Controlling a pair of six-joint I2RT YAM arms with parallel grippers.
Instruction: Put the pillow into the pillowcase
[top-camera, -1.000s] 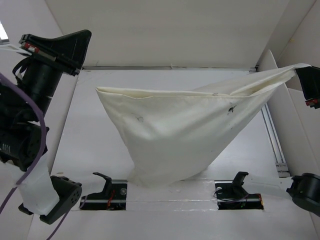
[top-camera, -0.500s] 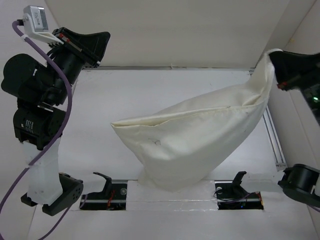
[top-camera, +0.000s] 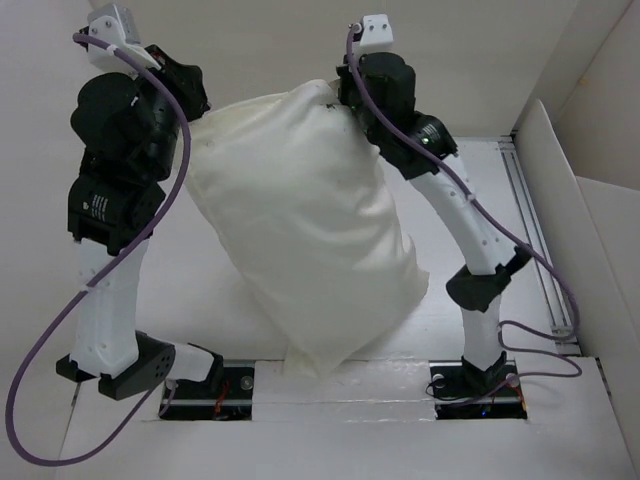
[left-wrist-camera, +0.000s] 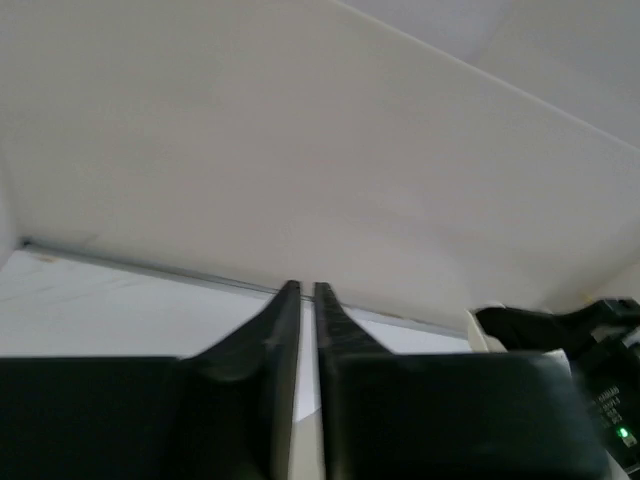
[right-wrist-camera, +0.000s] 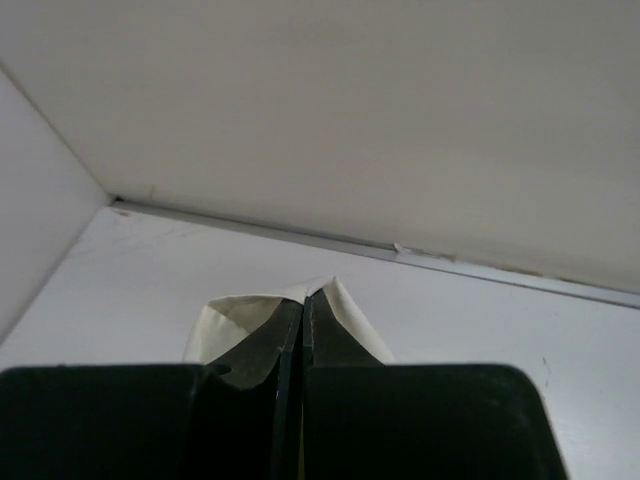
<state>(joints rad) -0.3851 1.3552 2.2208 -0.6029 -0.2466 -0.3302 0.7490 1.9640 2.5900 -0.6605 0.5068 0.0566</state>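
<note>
One set of jaws, the right, I see clenched on one of the bulging pillowcase's (top-camera: 310, 240) top corners, its bottom end resting on the surface (top-camera: 200, 290).

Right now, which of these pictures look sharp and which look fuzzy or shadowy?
Top external view: evenly lit and crisp, the hanging pillowcase throwing a soft shadow on the table. Left wrist view: the left gripper is a dark, blurry mass close to the lens. Right wrist view: the right gripper is equally dark, but the pillowcase it pinches looks clearer.
</note>
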